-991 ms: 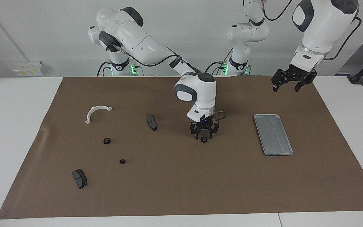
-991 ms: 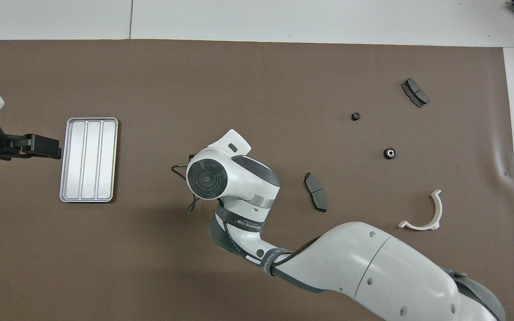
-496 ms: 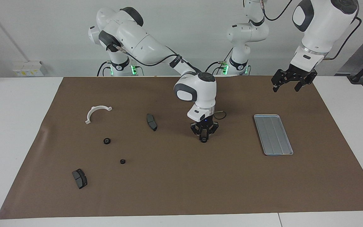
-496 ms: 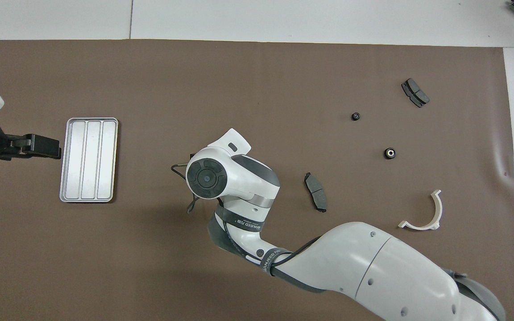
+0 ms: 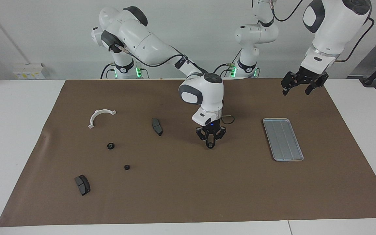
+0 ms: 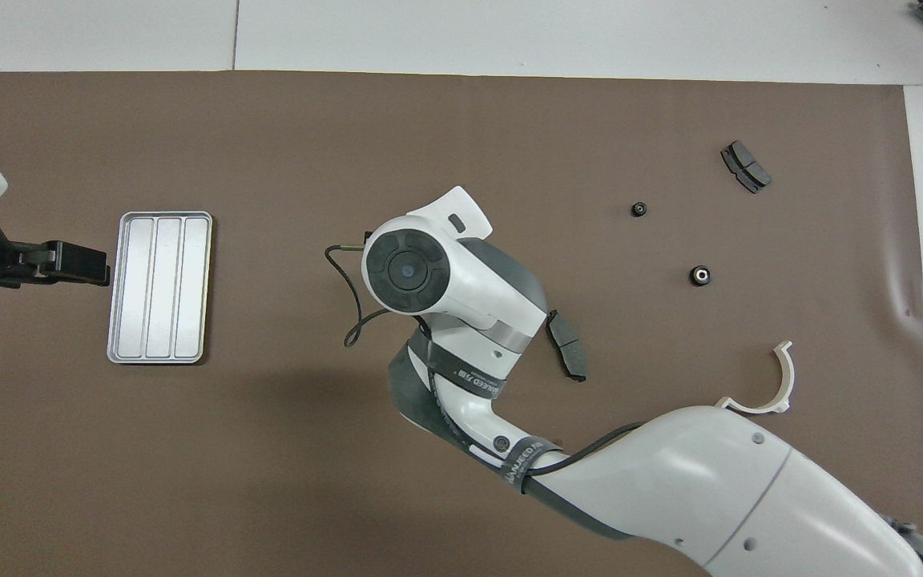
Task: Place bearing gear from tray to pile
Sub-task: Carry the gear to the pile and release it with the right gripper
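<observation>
My right gripper hangs low over the middle of the brown mat, shut on a small black bearing gear. In the overhead view its wrist hides both. The silver ridged tray lies toward the left arm's end, and I see nothing in it. The pile is spread toward the right arm's end: a white bracket and two dark brake pads. My left gripper waits open in the air beside the tray's long outer side.
Two more black bearing gears lie on the mat among the pile's parts. A thin black cable loops from the right wrist. White tabletop borders the brown mat on all sides but the robots'.
The right gripper closed on the bearing gear that lay on the mat, then lifted it slightly and shifted toward the pile. The left arm has not moved.
</observation>
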